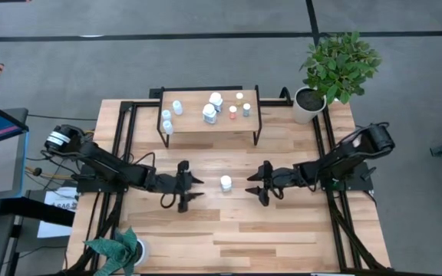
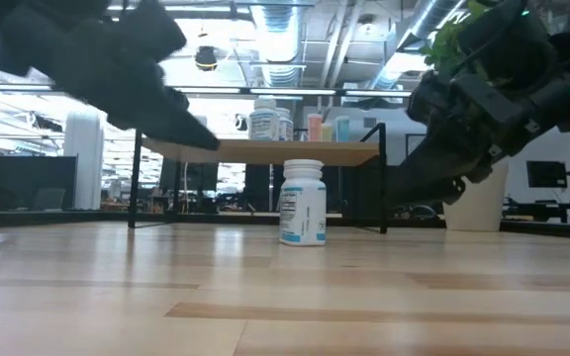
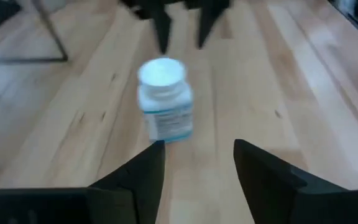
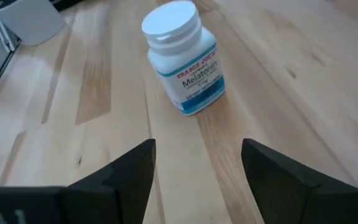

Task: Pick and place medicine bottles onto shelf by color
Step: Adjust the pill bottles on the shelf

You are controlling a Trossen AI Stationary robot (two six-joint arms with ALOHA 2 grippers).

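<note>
Two dark fingers [image 4: 120,180] of the right gripper [image 4: 197,180] are sitting closest to the lens in the right wrist view, spread apart w/ nothing between them. Just beyond them a white medicine bottle [image 4: 182,59] is standing upright on the wooden tabletop [image 4: 303,81], white cap on top, label w/ a blue band reading "TRADER JOE'S" in red and "Melatonin" in blue; smaller print is too tiny to read.

From above, that bottle [image 1: 225,182] is standing at the table's center, between both grippers and touching neither. Left gripper [image 1: 193,188] is pointing at it from the left, fingers spread, holding nothing; right gripper [image 1: 255,187] is facing it from the right, also empty.

Farther back, the shelf [image 1: 209,112] is carrying approx. eight small bottles: white and bluish ones toward its left and middle, a reddish one [image 1: 233,110] and a greenish one [image 1: 245,109] toward its right. Their labels aren't readable.

A potted green plant [image 1: 336,65] is sitting at the back right corner, another plant [image 1: 117,249] at the front left edge.
</note>
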